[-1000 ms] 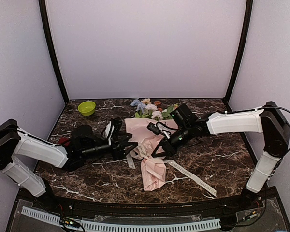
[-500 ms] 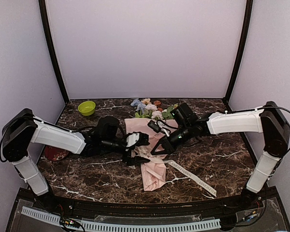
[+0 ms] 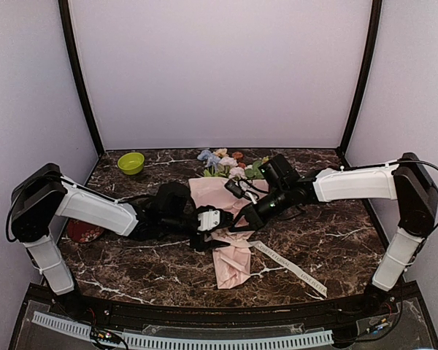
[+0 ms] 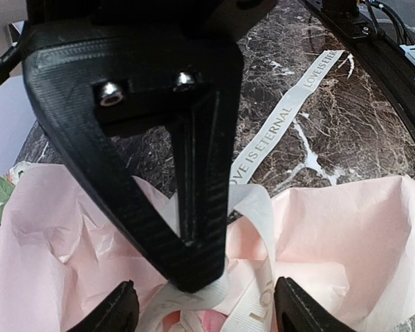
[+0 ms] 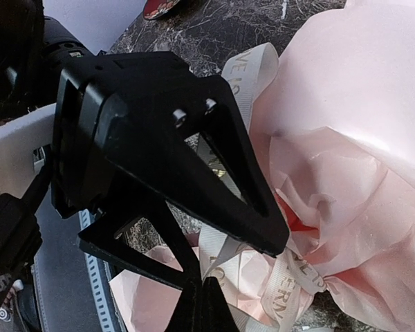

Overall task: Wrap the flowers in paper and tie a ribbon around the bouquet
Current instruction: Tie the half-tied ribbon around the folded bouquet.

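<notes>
The bouquet lies mid-table, a pale pink paper cone with the flowers at its far end. The cream ribbon is looped around the cone's waist, and its printed tail trails off to the right. My right gripper is shut, its tip pinching the ribbon at the loops. My left gripper is open and straddles that same bunch of ribbon, one fingertip on each side. In the right wrist view, the left fingers hang just above my shut right gripper.
A green bowl stands at the back left. A red dish lies at the left, partly under my left arm. Both arms meet over the bouquet's middle. Marble tabletop shows to the right.
My left arm has swung right from beside the bouquet to over the ribbon loops, with its jaws spread. The right gripper has stayed put, shut.
</notes>
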`<state>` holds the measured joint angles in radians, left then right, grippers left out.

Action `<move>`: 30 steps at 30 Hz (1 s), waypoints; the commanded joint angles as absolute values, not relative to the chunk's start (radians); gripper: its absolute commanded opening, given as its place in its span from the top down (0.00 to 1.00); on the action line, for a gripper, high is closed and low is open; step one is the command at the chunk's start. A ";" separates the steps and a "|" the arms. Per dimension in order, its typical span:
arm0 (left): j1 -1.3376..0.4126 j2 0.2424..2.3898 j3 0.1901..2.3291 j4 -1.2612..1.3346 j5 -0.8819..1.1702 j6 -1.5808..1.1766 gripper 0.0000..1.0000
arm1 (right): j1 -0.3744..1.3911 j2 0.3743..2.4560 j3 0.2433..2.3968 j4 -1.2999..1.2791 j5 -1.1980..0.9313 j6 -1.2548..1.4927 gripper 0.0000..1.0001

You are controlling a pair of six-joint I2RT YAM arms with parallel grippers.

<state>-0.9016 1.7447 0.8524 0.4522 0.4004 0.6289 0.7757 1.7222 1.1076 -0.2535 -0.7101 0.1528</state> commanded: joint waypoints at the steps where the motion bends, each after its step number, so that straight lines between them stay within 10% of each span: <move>1: -0.907 1.756 0.876 0.399 0.404 0.666 0.35 | 0.768 1.710 1.139 -0.233 -0.722 0.158 1.00; 14: -0.923 1.772 0.829 0.569 0.229 0.649 1.00 | 0.768 1.703 1.131 -0.277 -0.702 0.155 1.00; 25: -0.936 1.777 0.772 0.690 0.114 0.674 1.00 | 0.717 1.618 1.143 -0.343 -0.688 0.108 0.54; 30: -0.944 1.781 0.761 0.714 0.102 0.687 1.00 | 0.641 1.635 1.180 -0.301 -0.657 0.159 0.50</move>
<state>-0.9348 1.7859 0.7765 0.6540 0.1253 0.6697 0.6891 1.6295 1.1233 -0.3370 -0.6937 0.1326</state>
